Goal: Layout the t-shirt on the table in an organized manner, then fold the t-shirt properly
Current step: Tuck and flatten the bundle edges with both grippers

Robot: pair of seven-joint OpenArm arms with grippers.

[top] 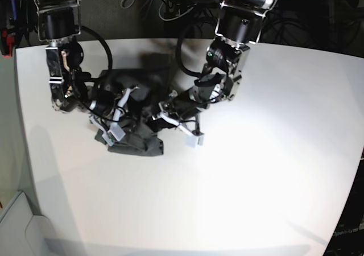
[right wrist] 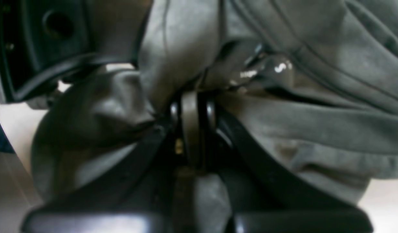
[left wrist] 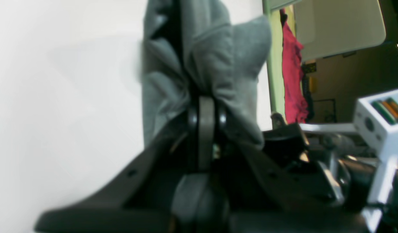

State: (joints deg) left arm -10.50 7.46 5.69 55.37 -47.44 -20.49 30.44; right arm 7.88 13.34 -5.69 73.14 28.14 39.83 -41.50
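Both jaws clamp the bunched t-shirt (top: 133, 128); draw left gripper (left wrist: 204, 94) and right gripper (right wrist: 192, 97) apart above the worktop (top: 256, 182), spreading cloth evenly.

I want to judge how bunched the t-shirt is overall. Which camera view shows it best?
The base view: it alone shows the whole t-shirt as a crumpled heap on the table between both arms. The left wrist view shows only folds pinched in the left hand; the right wrist view, blurred folds at the right hand.
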